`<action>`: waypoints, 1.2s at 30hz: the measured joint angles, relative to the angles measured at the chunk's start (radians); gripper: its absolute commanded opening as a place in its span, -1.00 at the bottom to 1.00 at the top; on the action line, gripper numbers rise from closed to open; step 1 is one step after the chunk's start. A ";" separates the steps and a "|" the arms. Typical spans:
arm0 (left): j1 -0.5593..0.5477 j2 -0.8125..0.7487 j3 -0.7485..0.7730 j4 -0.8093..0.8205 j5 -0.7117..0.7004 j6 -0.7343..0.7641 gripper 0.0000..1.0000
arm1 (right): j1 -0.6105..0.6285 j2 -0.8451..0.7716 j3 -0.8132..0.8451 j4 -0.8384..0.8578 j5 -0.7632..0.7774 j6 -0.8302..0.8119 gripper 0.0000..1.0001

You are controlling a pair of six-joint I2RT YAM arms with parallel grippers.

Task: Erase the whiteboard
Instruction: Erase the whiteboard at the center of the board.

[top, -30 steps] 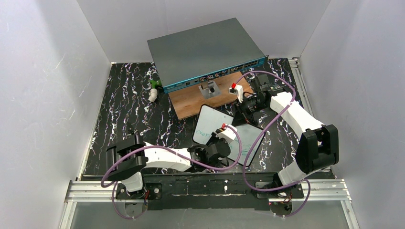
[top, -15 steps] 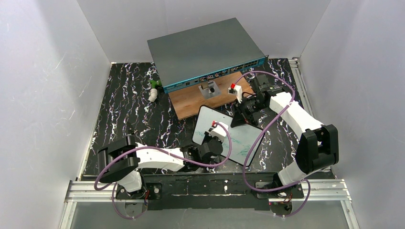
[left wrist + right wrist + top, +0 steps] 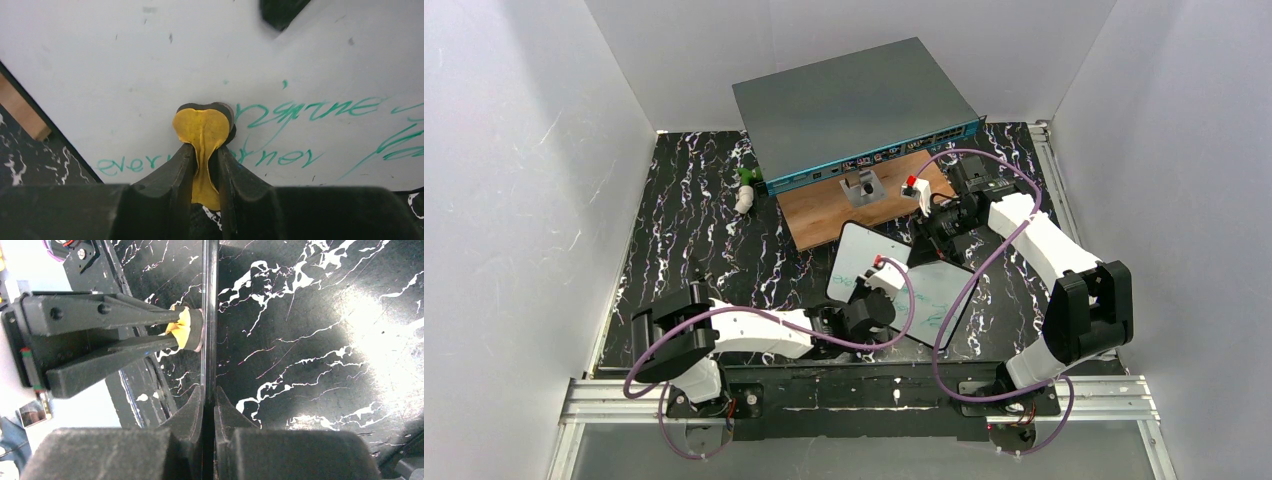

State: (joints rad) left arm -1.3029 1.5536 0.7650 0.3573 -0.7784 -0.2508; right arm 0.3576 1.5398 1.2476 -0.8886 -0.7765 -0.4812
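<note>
The whiteboard (image 3: 944,292) is held tilted up over the black marbled table, with my right gripper (image 3: 929,232) shut on its far edge. In the right wrist view the board (image 3: 209,315) shows edge-on, running between the closed fingers of my right gripper (image 3: 209,395). My left gripper (image 3: 202,150) is shut on a yellow eraser (image 3: 202,127), whose dark pad presses on the whiteboard (image 3: 150,60). Green handwriting (image 3: 310,110) runs right of the eraser, and a little sits left of it. From above, my left gripper (image 3: 876,278) is over the board's middle.
A large grey box with a teal front (image 3: 854,100) stands at the back. A brown wooden board (image 3: 824,222) with a small metal bracket (image 3: 862,188) lies before it. A small white and green object (image 3: 745,190) sits left of the box. White walls enclose the table.
My left gripper has moved the eraser only very slightly on the whiteboard. The right gripper and the board have stayed about where they were.
</note>
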 measured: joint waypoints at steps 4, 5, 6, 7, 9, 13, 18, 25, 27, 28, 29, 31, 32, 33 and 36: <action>0.001 0.023 0.079 -0.030 0.000 0.079 -1.00 | -0.002 0.000 0.000 0.000 0.003 0.001 -0.97; 0.002 0.029 0.099 -0.031 0.000 0.097 -1.00 | -0.002 0.000 0.000 0.000 0.003 0.001 -0.97; 0.003 0.034 0.121 -0.035 0.002 0.117 -1.00 | -0.002 0.000 0.000 -0.001 0.003 0.001 -0.97; 0.005 0.039 0.142 -0.036 0.002 0.133 -1.00 | -0.002 0.000 0.000 -0.001 0.003 0.001 -0.97; 0.008 0.045 0.175 -0.036 0.005 0.163 -1.00 | -0.002 0.000 0.000 -0.001 0.003 0.001 -0.97; 0.012 0.046 0.187 -0.044 0.008 0.181 -1.00 | -0.002 0.000 0.000 -0.001 0.003 0.000 -0.97; 0.013 0.044 0.179 -0.050 0.010 0.157 -1.00 | -0.002 0.000 0.000 0.000 0.003 0.000 -0.97; 0.013 0.009 0.078 -0.090 0.032 0.049 -1.00 | -0.002 0.000 0.000 0.000 0.002 0.000 -0.97; 0.013 0.002 0.052 -0.108 0.035 0.021 -1.00 | -0.002 0.000 0.000 0.000 0.002 0.000 -0.97; 0.013 -0.002 0.043 -0.114 0.035 0.010 -1.00 | -0.002 0.000 0.000 0.000 0.001 0.000 -0.97; 0.013 -0.004 0.038 -0.122 0.035 0.003 -1.00 | -0.002 0.000 0.000 0.000 0.000 0.000 -0.97; 0.013 -0.014 0.028 -0.138 0.035 -0.011 -1.00 | -0.002 0.000 0.000 0.000 -0.002 0.000 -0.97; 0.015 -0.021 0.027 -0.150 0.037 -0.017 -1.00 | -0.002 0.000 0.000 -0.001 -0.002 -0.001 -0.97; 0.019 -0.031 0.026 -0.161 0.040 -0.023 -1.00 | -0.001 0.000 0.000 -0.001 -0.002 -0.001 -0.97; 0.045 -0.077 0.017 -0.182 0.060 -0.040 -1.00 | 0.002 0.000 0.000 -0.002 -0.005 -0.003 -0.97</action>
State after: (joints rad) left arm -1.2575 1.4769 0.7822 0.1757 -0.7189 -0.2905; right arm 0.3595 1.5398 1.2476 -0.8909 -0.7811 -0.4843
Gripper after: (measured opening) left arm 0.192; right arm 0.105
